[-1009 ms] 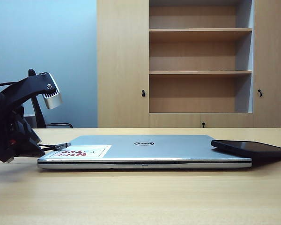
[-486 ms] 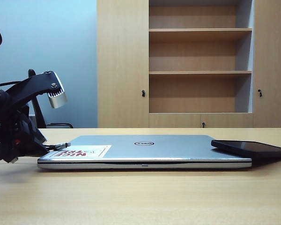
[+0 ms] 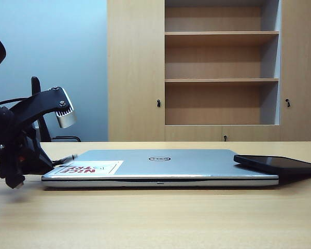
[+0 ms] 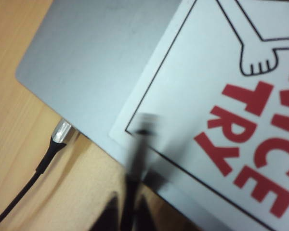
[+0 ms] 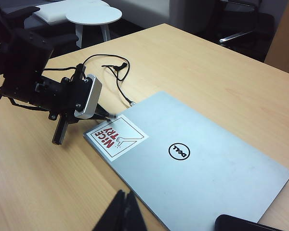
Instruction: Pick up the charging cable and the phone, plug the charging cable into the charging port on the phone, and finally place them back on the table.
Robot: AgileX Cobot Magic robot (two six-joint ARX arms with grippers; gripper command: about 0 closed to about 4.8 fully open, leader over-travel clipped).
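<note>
Exterior view shows the table (image 3: 155,218) with a closed silver laptop (image 3: 160,167) lying on it, a red-and-white sticker (image 3: 88,168) at its left corner. The phone (image 3: 277,164) rests partly on the laptop's right end, overhanging the edge. The left gripper (image 3: 46,165) hangs low at the laptop's left corner, near the sticker. In the left wrist view its fingers (image 4: 135,168) are blurred, so whether the jaws are apart or together cannot be told; one end of the cable is between them and reaches over the sticker's edge, and the other end lies beside them on the table, its metal plug (image 4: 62,131) just against the laptop's edge. The right gripper (image 5: 125,211) hovers above the table near the laptop, jaws together and empty.
</note>
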